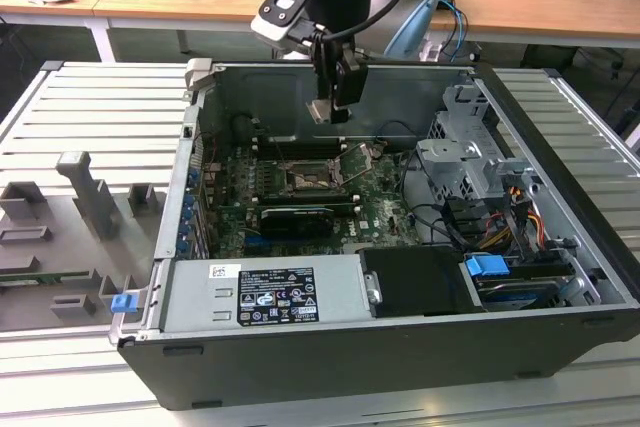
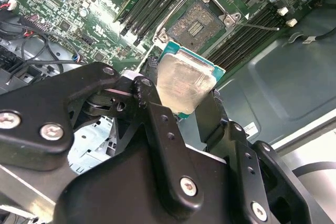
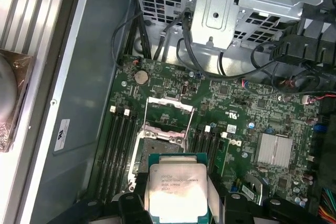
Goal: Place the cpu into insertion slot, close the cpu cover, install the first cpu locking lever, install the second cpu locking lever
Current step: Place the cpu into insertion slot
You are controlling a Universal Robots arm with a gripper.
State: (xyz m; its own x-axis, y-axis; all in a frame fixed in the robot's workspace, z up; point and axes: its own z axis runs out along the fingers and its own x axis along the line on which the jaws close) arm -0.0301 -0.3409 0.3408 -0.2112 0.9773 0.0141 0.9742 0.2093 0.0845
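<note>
I've got the gripper [image 2: 178, 95] clamped on the cpu [image 2: 185, 77], hovering above the insertion slot [image 2: 197, 22]. Slot bare, cpu cover [image 3: 170, 103] flipped open.

Ribbed grey table [image 1: 100, 117] carries an open computer case [image 1: 330, 367] and grey fixtures [image 1: 90, 192].

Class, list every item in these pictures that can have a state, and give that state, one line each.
cpu: gripped, held in the air above the board, not seated.
gripper: shut on the cpu.
insertion slot: empty, uncovered.
cpu cover: swung open.
computer case: open, inside exposed.
</note>
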